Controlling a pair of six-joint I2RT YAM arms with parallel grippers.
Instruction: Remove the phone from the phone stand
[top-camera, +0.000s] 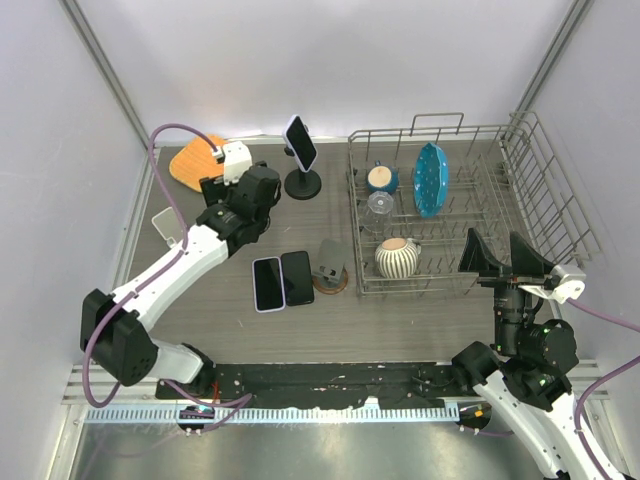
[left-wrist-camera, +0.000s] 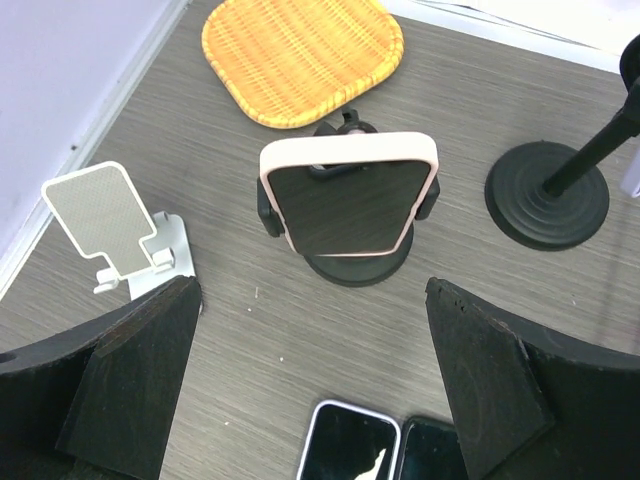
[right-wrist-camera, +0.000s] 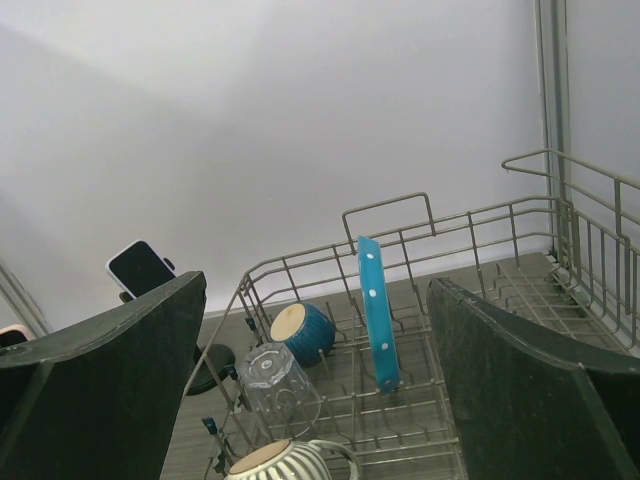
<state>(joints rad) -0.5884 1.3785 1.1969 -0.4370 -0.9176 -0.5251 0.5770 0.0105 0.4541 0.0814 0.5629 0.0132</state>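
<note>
A phone in a pink case (left-wrist-camera: 348, 205) stands upright in a short black clamp stand (left-wrist-camera: 358, 268), its dark screen toward my left wrist camera. In the top view that phone (top-camera: 235, 155) is hidden by my left gripper (top-camera: 247, 195). My left gripper (left-wrist-camera: 312, 300) is open, its fingers (left-wrist-camera: 140, 370) low on either side of the view, short of the phone and apart from it. A second phone (top-camera: 300, 142) sits tilted on a tall black pole stand (top-camera: 303, 184); it also shows as a phone (right-wrist-camera: 140, 268) in the right wrist view. My right gripper (top-camera: 503, 258) is open and empty by the dish rack.
An orange wicker tray (left-wrist-camera: 300, 55) lies behind the pink phone and an empty white stand (left-wrist-camera: 120, 225) to its left. Two phones (top-camera: 282, 281) lie flat mid-table beside a grey object on a coaster (top-camera: 332, 266). The wire dish rack (top-camera: 540, 200) holds a blue plate, bowl, glass and striped mug.
</note>
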